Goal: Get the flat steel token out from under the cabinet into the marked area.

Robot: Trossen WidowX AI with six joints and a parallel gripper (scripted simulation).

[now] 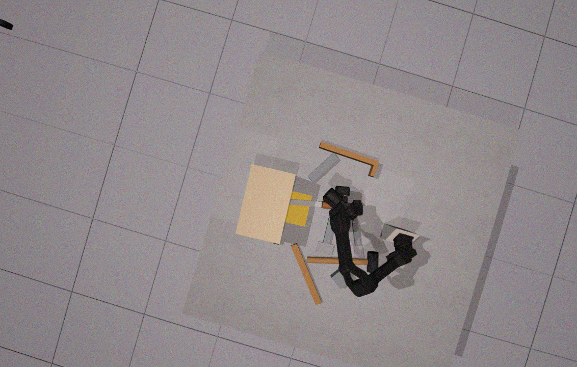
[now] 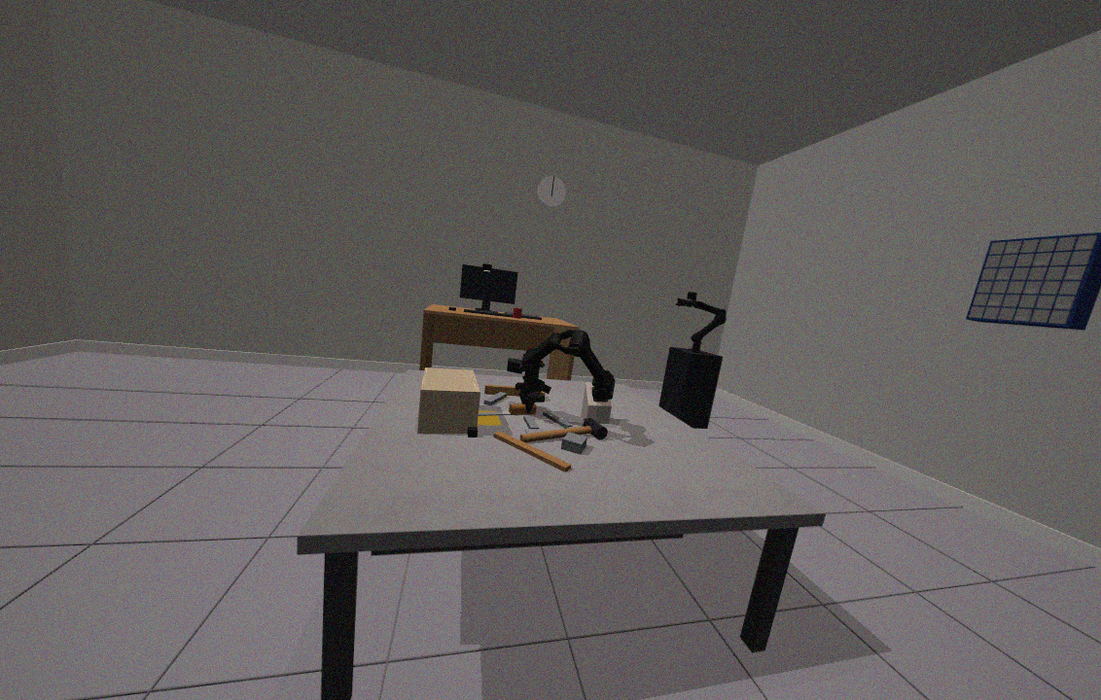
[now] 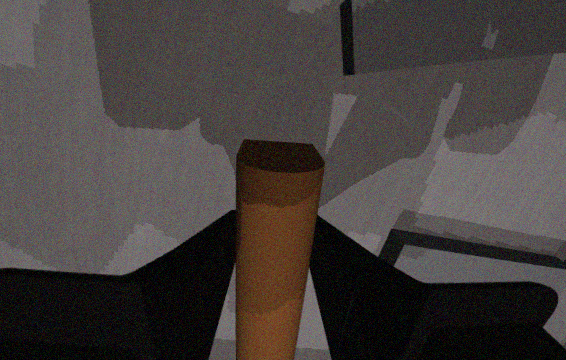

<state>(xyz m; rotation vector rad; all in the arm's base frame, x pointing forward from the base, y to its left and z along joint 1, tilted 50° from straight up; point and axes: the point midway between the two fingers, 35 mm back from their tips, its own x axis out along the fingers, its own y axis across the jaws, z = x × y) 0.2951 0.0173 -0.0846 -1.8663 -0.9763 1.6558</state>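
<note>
The beige cabinet [image 1: 265,203] [image 2: 448,404] stands left of the arm. The yellow marked area [image 1: 297,215] [image 2: 490,420] shows at its front. My gripper [image 1: 332,206] [image 2: 528,407] [image 3: 273,220] is shut on the orange-brown handle [image 3: 278,250] [image 1: 325,205] of a tool. Its thin grey blade [image 1: 304,202] crosses the yellow area and reaches the cabinet's front edge. The blade's far end is hidden, so I cannot tell how far under the cabinet it reaches. The steel token is not visible, and neither are the vent slots.
A grey flat bar [image 1: 323,167] and an L-shaped wooden stick [image 1: 347,154] lie beyond the gripper. On the other side lie a straight wooden stick [image 1: 306,274], a hammer [image 1: 336,260] [image 2: 554,433], a grey block [image 2: 574,443] and a grey bar-shaped piece [image 1: 357,235].
</note>
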